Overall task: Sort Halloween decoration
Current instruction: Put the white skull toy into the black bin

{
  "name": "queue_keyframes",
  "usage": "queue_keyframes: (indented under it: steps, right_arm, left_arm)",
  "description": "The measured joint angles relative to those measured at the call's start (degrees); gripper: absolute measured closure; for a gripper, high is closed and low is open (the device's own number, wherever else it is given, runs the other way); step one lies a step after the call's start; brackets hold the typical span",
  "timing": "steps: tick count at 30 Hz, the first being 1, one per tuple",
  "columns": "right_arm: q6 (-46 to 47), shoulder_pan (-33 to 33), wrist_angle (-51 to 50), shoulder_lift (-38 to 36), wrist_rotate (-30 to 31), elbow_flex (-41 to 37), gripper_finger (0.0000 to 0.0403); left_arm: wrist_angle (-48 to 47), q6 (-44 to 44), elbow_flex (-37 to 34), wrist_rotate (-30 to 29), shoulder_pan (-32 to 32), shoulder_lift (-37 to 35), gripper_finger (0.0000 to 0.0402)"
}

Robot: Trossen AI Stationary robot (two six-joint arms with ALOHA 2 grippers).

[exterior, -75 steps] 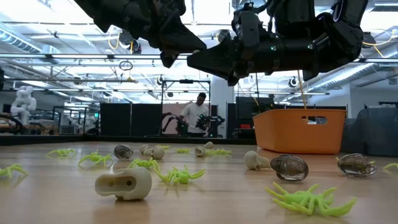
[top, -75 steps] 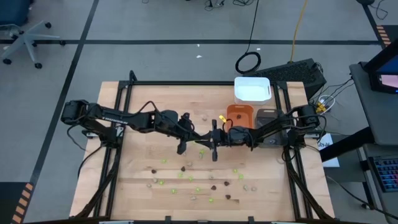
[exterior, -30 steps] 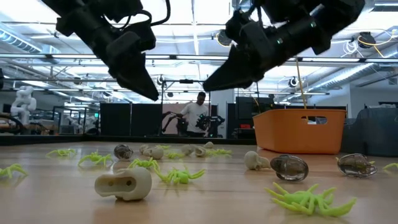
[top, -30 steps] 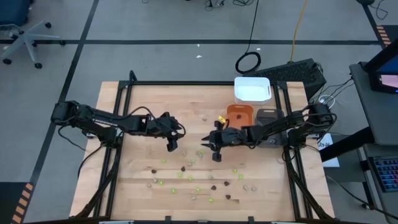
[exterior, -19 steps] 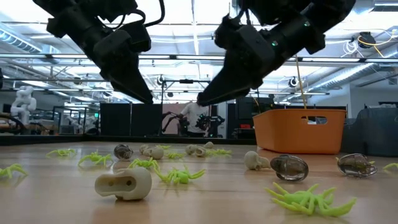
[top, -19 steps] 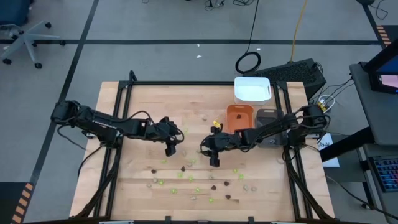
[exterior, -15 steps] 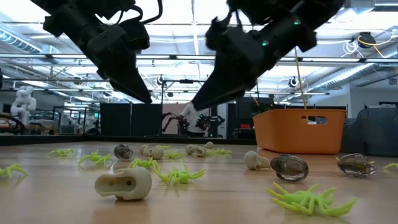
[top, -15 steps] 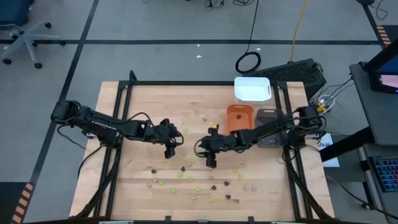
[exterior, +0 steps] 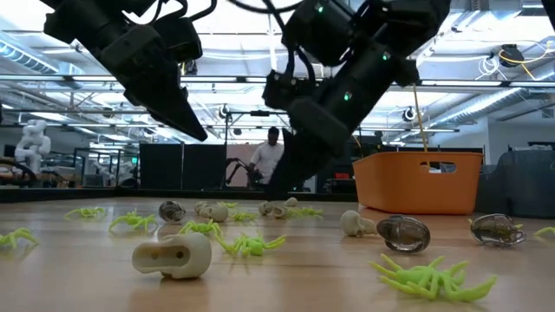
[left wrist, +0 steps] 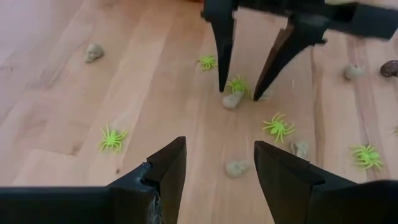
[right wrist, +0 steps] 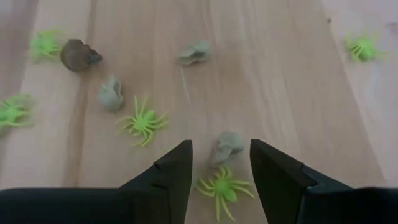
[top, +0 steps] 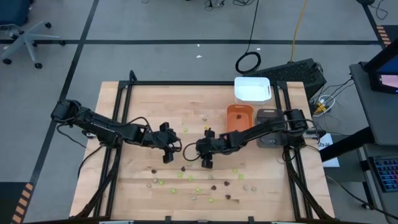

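Observation:
Halloween decoration pieces lie scattered on the wooden table: lime-green spiders (right wrist: 143, 122), pale beige skulls (right wrist: 111, 94) and dark brown pieces (right wrist: 79, 55). My right gripper (top: 207, 163) is open and low over the table's middle, pointing steeply down. Its fingers stand on either side of one beige skull (right wrist: 227, 146), with a green spider (right wrist: 221, 186) lying next to it. The left wrist view shows the same skull (left wrist: 233, 99) between those fingers, with no touch visible. My left gripper (top: 168, 157) hangs open a little to the left, above bare wood (left wrist: 219, 143).
An orange tray (top: 239, 116), a grey tray (top: 268, 118) and a white tray (top: 252, 89) stand at the far right. More pieces lie toward the near edge (top: 198, 190). In the low view a skull (exterior: 173, 257) and a brown piece (exterior: 403, 232) lie close by. A person stands in the room behind.
My right gripper has gone down toward the table, tipping more steeply downward, and now straddles a beige skull. My left gripper has drifted a little toward the near edge and has opened.

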Motion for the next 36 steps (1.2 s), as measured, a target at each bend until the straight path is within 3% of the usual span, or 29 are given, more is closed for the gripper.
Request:
queue_keyframes:
  steps: [13, 23, 36]
  right_arm:
    - [-2.11, -0.43, 1.37, 1.25, 1.36, 0.04, 0.0262]
    - [-2.63, -0.43, 1.21, 1.25, -1.69, 0.02, 0.0266]
    - [-4.06, -0.44, 1.07, 1.25, -1.77, 0.00, 0.0299]
  left_arm:
    - [0.07, 0.04, 0.00, -0.80, 0.01, 0.00, 0.0210]
    - [0.05, 0.26, 0.00, -1.22, 0.01, 0.00, 0.0210]
    - [-0.04, 0.42, 0.00, -1.87, 0.01, 0.00, 0.0210]
